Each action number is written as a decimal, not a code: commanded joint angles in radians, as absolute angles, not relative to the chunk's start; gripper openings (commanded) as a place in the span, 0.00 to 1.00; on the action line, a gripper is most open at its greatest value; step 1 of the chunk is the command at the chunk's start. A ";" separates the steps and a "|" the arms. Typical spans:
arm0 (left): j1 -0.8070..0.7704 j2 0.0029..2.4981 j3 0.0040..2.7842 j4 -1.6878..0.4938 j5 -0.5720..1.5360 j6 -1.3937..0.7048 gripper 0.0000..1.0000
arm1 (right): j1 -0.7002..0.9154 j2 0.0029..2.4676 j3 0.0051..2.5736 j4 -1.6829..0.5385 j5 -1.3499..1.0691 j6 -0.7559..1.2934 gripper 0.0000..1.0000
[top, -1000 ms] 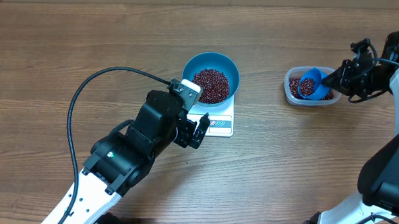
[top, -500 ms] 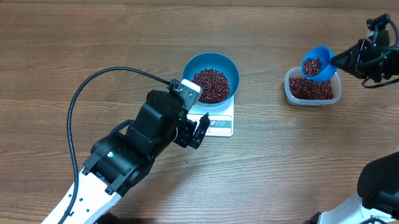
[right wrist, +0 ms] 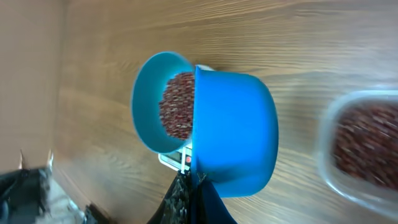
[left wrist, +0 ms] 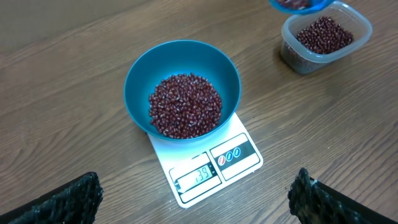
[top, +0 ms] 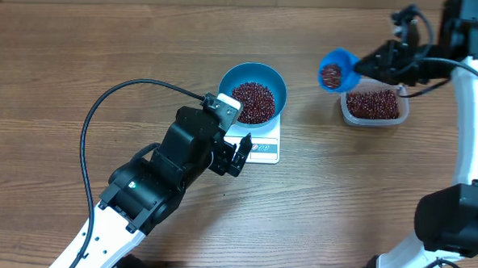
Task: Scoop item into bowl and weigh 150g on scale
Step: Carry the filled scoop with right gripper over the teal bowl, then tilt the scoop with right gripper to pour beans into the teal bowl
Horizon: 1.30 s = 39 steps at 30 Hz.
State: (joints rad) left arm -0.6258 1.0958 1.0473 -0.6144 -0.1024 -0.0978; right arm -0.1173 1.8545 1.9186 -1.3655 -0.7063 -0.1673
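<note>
A clear plastic container (top: 373, 123) (rounded at the corners) sat on the wooden table (top: 81, 46) toward its right side. A blue scoop (top: 345, 61) hung in the air just beside it, above the tabletop.

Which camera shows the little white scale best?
The left wrist view: the scale shows its display and buttons plainly in front of the bowl. Overhead it is small, partly hidden by the left gripper. The right wrist view catches only a sliver behind the scoop.

Wooden table (top: 64, 62), white scale (top: 264, 149), clear container (top: 374, 108)
</note>
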 commanded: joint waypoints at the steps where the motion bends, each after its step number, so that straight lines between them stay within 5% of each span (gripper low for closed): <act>1: -0.621 1.093 1.046 -0.607 -0.114 -0.090 1.00 | -0.046 1.827 1.946 -1.333 -0.693 -0.164 0.04; 20: -0.621 1.093 1.046 -0.601 -0.111 -0.093 0.99 | 0.329 1.827 1.946 -1.176 -0.232 -0.162 0.04; 39: -0.621 1.093 1.046 -0.600 -0.111 -0.093 0.99 | 0.372 1.832 1.943 -1.127 -0.191 -0.193 0.04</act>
